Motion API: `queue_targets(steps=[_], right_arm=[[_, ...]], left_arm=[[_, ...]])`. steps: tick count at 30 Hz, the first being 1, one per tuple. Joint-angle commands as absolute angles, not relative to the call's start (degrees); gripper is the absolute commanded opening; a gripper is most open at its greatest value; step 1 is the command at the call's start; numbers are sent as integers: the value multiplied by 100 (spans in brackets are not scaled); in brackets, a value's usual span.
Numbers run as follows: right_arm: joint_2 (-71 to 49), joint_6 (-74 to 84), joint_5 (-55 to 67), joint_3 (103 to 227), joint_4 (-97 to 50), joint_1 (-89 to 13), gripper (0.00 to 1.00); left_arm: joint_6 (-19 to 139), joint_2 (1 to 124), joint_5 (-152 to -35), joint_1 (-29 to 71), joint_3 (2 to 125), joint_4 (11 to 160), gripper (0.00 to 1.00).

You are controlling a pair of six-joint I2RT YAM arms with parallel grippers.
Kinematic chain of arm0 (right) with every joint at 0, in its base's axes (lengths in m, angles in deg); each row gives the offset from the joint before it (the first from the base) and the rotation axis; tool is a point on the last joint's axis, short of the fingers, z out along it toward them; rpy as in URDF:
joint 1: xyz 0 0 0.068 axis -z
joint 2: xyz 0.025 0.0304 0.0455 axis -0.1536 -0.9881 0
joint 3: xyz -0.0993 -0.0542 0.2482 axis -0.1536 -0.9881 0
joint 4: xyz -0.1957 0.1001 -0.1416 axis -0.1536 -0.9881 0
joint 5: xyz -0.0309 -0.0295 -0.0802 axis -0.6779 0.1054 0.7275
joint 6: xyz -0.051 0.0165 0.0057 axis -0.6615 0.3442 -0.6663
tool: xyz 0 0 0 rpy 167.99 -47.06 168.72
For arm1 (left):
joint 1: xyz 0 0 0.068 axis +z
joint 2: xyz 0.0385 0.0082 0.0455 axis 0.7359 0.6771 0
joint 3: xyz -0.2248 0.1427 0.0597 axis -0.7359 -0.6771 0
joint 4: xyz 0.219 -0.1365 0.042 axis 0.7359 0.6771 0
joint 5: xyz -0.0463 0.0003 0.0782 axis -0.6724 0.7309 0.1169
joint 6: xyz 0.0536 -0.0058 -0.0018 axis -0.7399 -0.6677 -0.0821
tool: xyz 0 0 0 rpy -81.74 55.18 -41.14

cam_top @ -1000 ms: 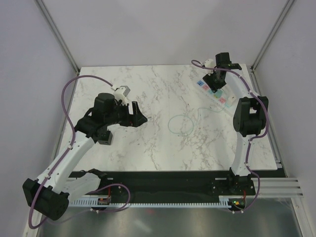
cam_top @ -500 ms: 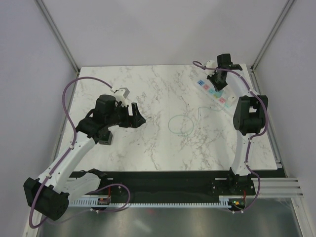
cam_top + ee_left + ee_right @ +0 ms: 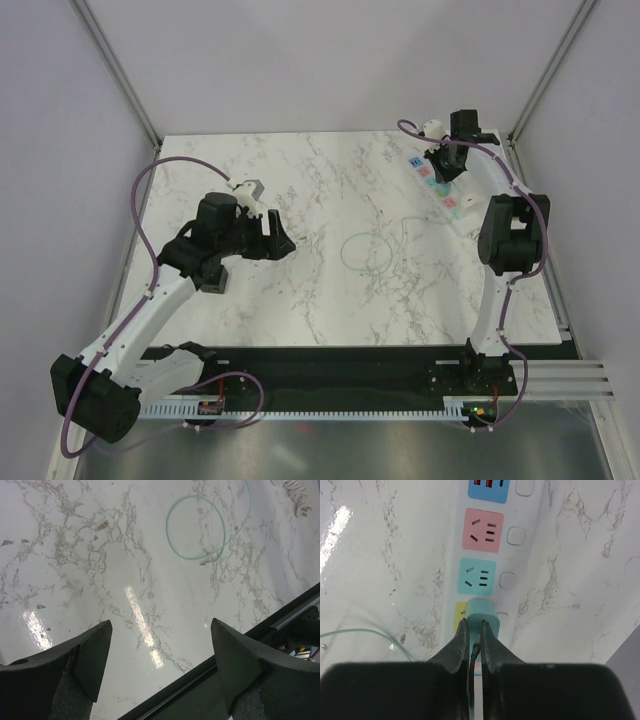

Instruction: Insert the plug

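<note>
In the right wrist view the plug (image 3: 483, 611) is a small pale teal block, standing on the white power strip (image 3: 526, 540) over its yellow socket (image 3: 458, 616). My right gripper (image 3: 475, 623) sits right behind the plug with its jaws nearly together. The plug's thin dark cable (image 3: 474, 652) runs through the narrow gap between them. From above, the right gripper (image 3: 444, 164) is over the strip (image 3: 441, 190) at the back right. My left gripper (image 3: 284, 240) hovers open over bare marble, left of centre; its fingers (image 3: 95, 655) hold nothing.
A thin pale-green cable loop (image 3: 365, 250) lies mid-table, also in the left wrist view as the same loop (image 3: 196, 532). Free teal (image 3: 476, 576) and pink (image 3: 483, 529) sockets lie beyond the plug. A black rail (image 3: 235, 652) borders the table's near edge.
The right gripper's jaws have closed and it has shifted slightly toward the back right along the strip. The left arm has barely moved.
</note>
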State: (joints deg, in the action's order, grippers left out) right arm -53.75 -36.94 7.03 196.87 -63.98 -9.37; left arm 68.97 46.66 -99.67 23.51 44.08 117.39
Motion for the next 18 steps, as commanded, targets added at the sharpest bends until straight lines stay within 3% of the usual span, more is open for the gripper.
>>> queue_targets(steps=[1,6,18], right_arm=[[-5830,-3529,448,19209,-6953,-498,3],[-5778,-3424,36,19401,-6865,-252,10],[-5866,-3081,-483,19086,-6698,179,9]], left_arm=[[6753,4644,-9888,2348,4386,11516,87],[6788,4653,-9915,2348,4386,11507,87],[6868,4758,-10020,2348,4395,11498,87]])
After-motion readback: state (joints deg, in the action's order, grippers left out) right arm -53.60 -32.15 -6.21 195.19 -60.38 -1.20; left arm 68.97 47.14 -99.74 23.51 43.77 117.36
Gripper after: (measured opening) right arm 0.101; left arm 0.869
